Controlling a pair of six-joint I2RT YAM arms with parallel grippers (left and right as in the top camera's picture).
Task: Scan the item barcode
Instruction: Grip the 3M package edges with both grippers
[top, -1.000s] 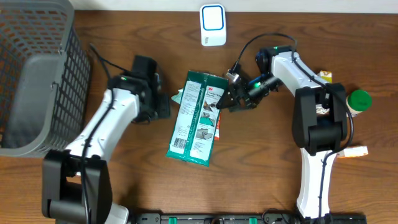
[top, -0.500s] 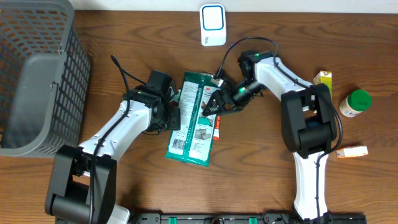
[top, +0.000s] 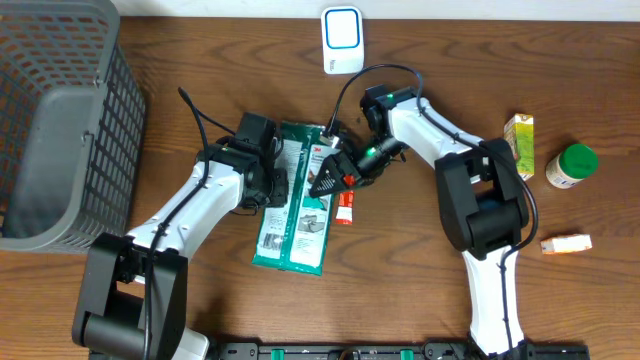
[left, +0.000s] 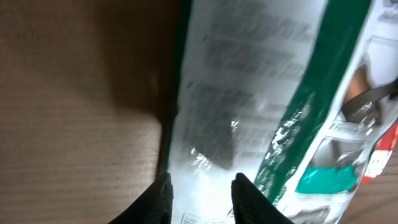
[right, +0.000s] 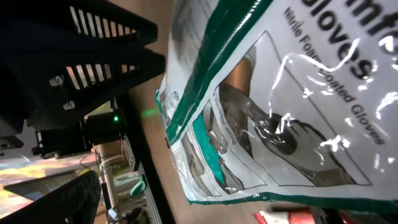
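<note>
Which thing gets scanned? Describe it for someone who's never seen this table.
On the brown wooden table, look at the centre. The flat green-and-white plastic glove pack lies there. It is far larger and flatter than the small boxes and green-lidded jar at the right edge.

One glove packet (top: 290, 232), one grey basket (top: 126, 108), one white scanner (top: 342, 40), one green-capped bottle (top: 572, 165), one yellow carton (top: 520, 133), one small box (top: 566, 243).

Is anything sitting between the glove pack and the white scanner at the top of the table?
No object lies on the bare wood between the glove pack and the scanner. Only the right arm's black cable loops over that stretch, near the pack's top corner.
</note>
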